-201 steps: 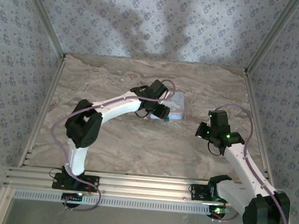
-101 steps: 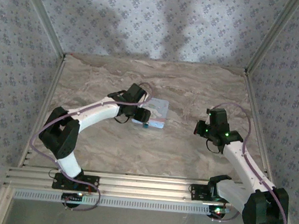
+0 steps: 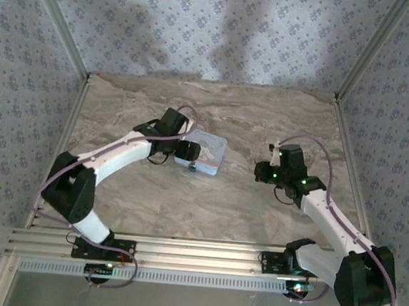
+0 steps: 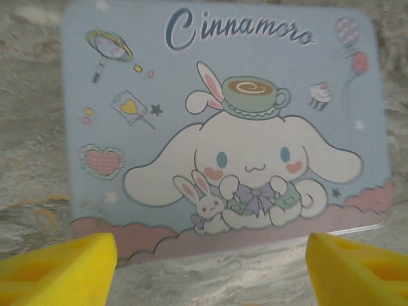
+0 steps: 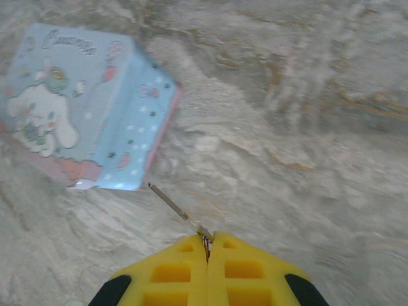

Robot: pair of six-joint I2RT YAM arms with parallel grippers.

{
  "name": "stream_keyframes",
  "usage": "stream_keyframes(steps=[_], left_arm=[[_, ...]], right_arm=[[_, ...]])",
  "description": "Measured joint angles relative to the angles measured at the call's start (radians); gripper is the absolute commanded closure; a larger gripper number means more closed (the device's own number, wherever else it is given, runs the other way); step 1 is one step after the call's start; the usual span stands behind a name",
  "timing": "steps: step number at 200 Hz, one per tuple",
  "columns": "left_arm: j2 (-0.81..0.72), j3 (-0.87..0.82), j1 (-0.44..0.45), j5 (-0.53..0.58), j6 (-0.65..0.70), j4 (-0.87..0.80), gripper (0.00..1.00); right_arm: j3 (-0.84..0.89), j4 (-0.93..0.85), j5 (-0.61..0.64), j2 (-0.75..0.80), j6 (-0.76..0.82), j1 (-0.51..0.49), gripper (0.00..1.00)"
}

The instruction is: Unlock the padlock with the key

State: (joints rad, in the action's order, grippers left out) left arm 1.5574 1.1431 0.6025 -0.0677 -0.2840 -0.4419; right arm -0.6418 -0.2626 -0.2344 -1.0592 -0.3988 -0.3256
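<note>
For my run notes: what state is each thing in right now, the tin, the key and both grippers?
Key: clamped at its head, shaft sticking out forward.
Tin: lying flat, picture side up, not gripped.
Left gripper: jaws open, empty.
Right gripper: jaws shut on the key.

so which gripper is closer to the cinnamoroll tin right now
Left. The left gripper sits open right at the edge of the tin. The right gripper, shut on the key, is well off to the tin's right, not touching it.
</note>
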Motion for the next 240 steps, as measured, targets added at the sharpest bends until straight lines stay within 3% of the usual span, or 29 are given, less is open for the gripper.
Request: stream_keyframes(steps=[49, 76, 100, 157, 240], left_arm=[[-0.351, -0.313, -0.021, -0.019, -0.021, 0.271, 0.02], [-0.522, -0.534, -0.043, -0.021, -0.066, 0.436, 0.02], [-0.594, -0.636, -0.076, -0.025, -0.112, 0.487, 0.02], [-0.542, -0.649, -0.12, -0.153, -0.175, 0.534, 0.03], [-0.301, -0.656, -0.124, -0.299, -0.215, 0.676, 0.2]], right_arm=[[-0.008, 0.158, -0.084, -0.1, 0.011, -0.082, 1.0], [-0.045, 0.253, -0.138, -0.2, 0.01, -0.112, 1.0], [-0.109, 0.311, -0.167, -0.298, 0.01, -0.137, 1.0], [-0.279, 0.365, -0.193, -0.515, 0.003, -0.186, 1.0], [-0.314, 0.399, -0.196, -0.65, -0.043, -0.197, 1.0]])
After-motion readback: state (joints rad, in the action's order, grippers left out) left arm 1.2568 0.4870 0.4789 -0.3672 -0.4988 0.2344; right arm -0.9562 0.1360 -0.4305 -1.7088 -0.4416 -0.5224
